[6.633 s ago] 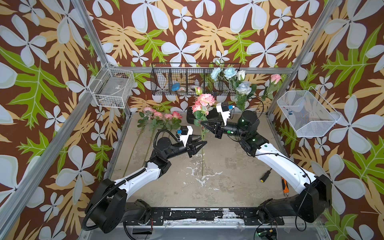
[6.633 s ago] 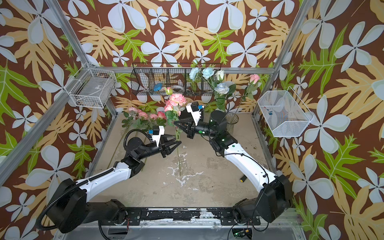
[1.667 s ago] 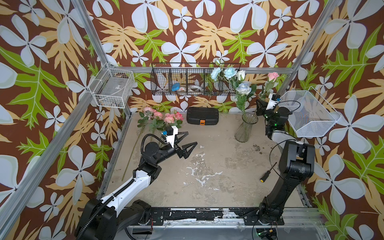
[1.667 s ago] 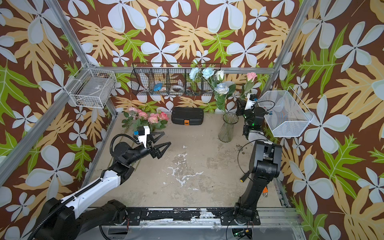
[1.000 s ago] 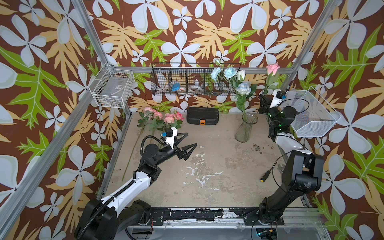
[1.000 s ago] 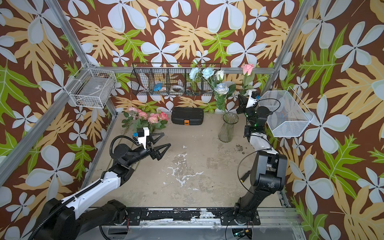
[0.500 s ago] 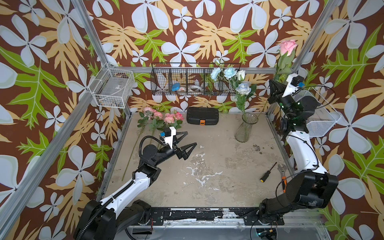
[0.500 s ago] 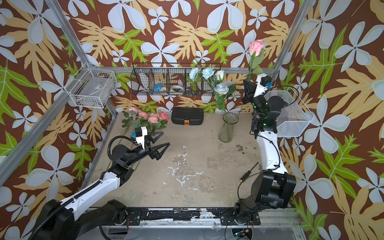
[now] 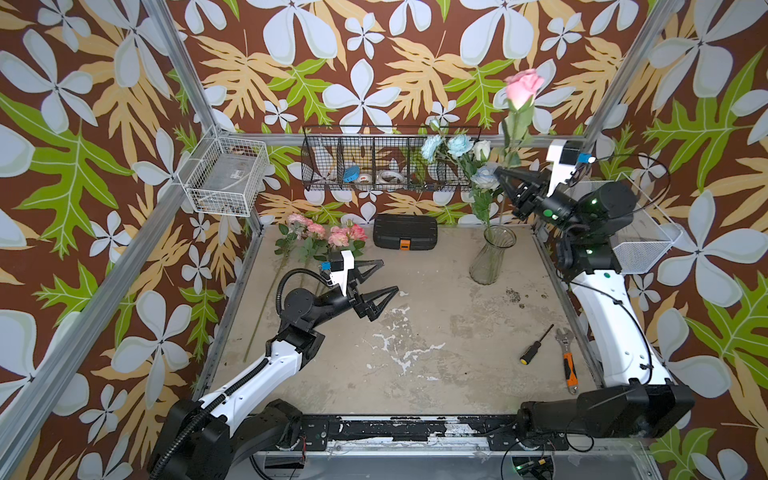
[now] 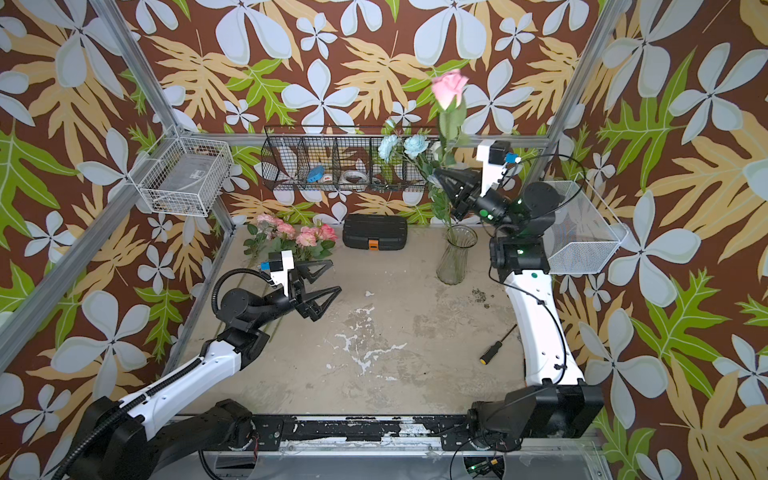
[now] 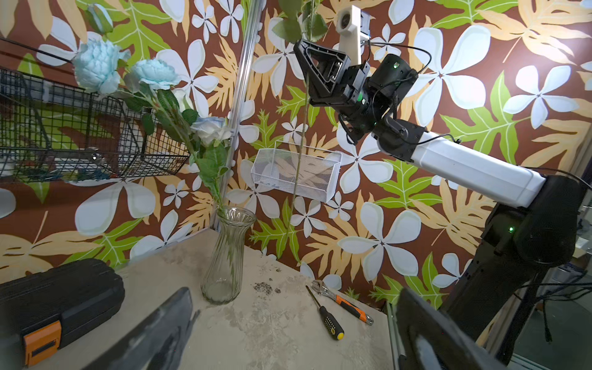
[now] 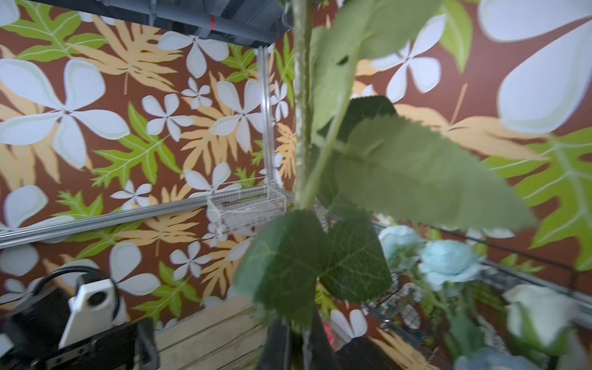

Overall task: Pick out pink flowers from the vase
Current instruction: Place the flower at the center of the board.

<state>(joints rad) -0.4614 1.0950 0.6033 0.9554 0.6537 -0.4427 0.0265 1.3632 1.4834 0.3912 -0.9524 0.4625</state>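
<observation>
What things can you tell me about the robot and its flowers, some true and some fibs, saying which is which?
1. The right claw is shut on a long-stemmed pink rose. True.
2. The left claw holds a flower. False: it is open and empty.
3. Pink flowers stand in the clear ribbed glass vase. False: only pale blue and white flowers stand in it.
4. A bunch of pink flowers lies on the table beside the black plastic case. True.
</observation>
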